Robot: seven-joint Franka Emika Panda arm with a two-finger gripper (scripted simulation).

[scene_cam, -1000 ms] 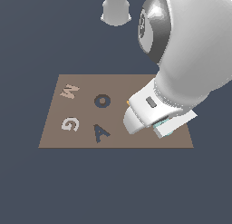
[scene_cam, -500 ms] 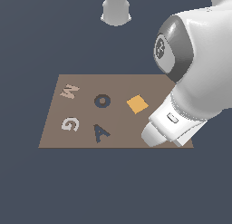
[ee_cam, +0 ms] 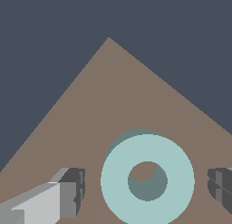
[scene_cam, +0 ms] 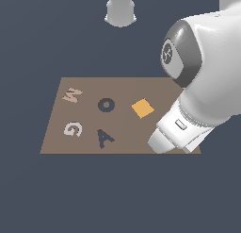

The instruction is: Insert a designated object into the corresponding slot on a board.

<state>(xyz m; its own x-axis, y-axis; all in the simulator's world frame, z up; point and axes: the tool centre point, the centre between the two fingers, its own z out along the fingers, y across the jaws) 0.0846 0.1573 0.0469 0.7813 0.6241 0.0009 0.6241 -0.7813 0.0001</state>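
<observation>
The designated object, a light teal ring [ee_cam: 118, 182], lies flat on the brown board [ee_cam: 108, 96] in the wrist view. My gripper [ee_cam: 146, 186] is open and straddles it, one dark finger pad [ee_cam: 72, 191] on each side with a small gap to the ring. In the exterior view my hand [scene_cam: 175, 132] hangs over the board's [scene_cam: 122, 88] front corner at the exterior view's right and hides the ring. The slot [scene_cam: 106, 105], a dark navy ring-shaped recess with a brown centre, lies near the board's middle, well apart from my hand.
An orange square [scene_cam: 142, 108] sits on the board between the slot and my hand. A pinkish M [scene_cam: 72, 94], a pale G [scene_cam: 73, 129] and a dark A [scene_cam: 105, 138] also mark the board. The arm's grey base [scene_cam: 121, 10] stands behind it.
My hand has moved toward the exterior view's right and down to the board's front corner. The orange square, hidden a second ago, now shows.
</observation>
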